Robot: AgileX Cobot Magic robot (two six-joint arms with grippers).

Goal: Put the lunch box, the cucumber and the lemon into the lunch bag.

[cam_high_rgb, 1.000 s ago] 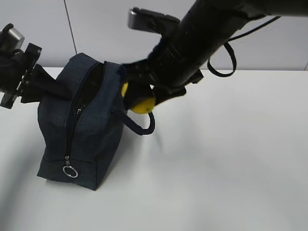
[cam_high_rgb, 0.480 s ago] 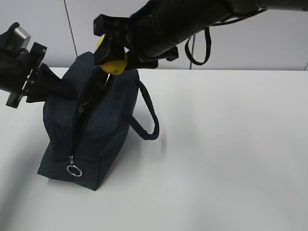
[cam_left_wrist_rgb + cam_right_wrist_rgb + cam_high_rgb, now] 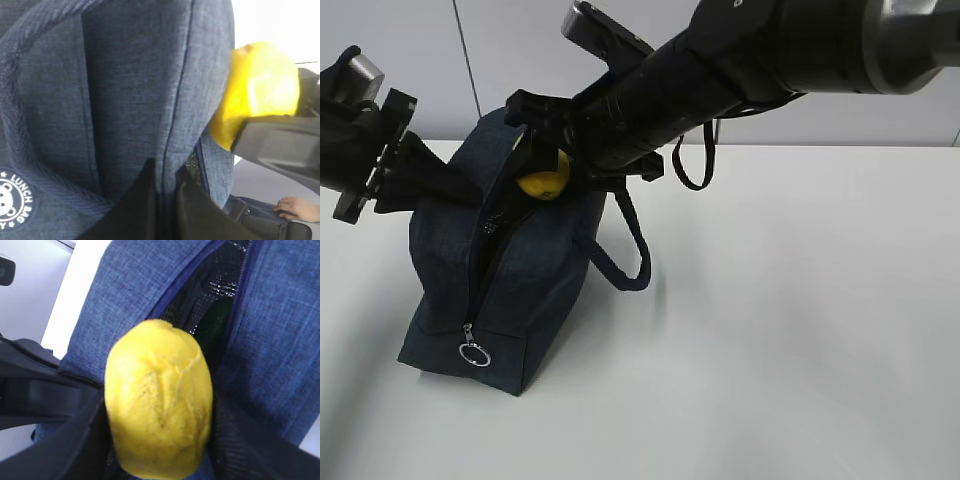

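Observation:
The navy lunch bag (image 3: 520,270) stands on the white table with its top zipper open. My right gripper (image 3: 552,165) is shut on the yellow lemon (image 3: 544,183) and holds it at the bag's open mouth. In the right wrist view the lemon (image 3: 159,400) sits between the fingers, over the opening, where a dark green cucumber (image 3: 216,322) shows inside. My left gripper (image 3: 420,185) is shut on the bag's left rim; the left wrist view shows its fingers (image 3: 145,205) pinching the fabric fold (image 3: 167,165), with the lemon (image 3: 260,90) beyond. The lunch box is hidden.
A metal ring pull (image 3: 473,354) hangs at the zipper's near end. One padded handle (image 3: 625,245) droops on the bag's right side. The white table (image 3: 790,330) spreads to the right and front. A wall stands behind.
My right gripper carried the lemon from beside the bag's right side up over the top, then lowered it into the bag's mouth. The left gripper kept hold of the rim.

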